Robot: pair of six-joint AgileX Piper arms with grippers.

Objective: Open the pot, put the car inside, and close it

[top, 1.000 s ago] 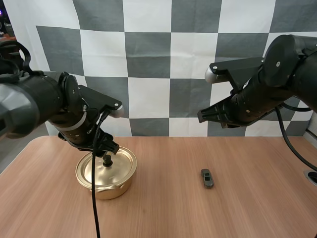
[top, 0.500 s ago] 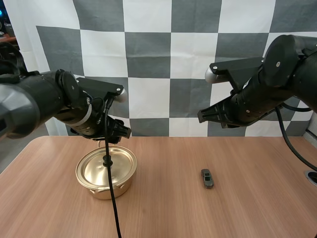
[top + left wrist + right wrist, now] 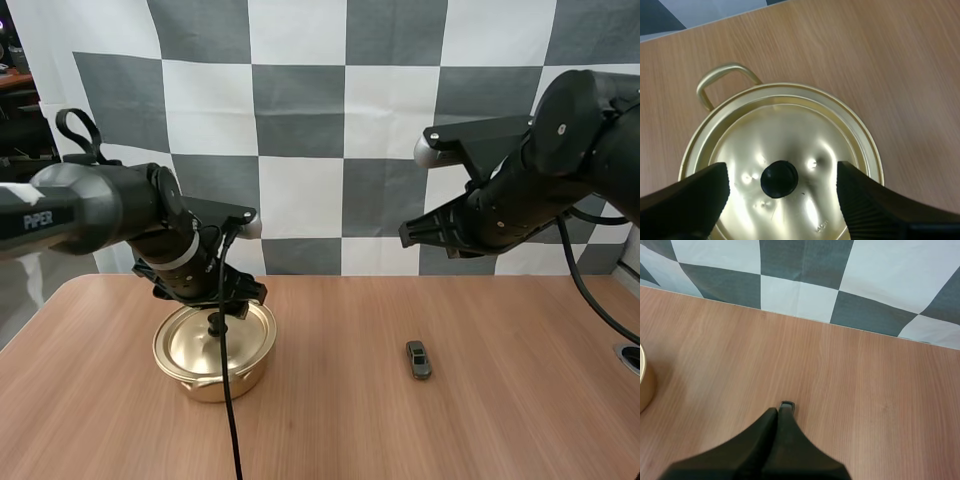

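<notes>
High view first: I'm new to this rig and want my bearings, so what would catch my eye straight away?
The shiny gold pot at the left of the table, its lid on, with the open left gripper poised a finger to each side of the lid's black knob. Next, the tiny grey car lying alone toward the table's right, the shut right gripper raised over the table near it.

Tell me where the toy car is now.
In the high view the car lies on the table, right of the pot and apart from it.
</notes>
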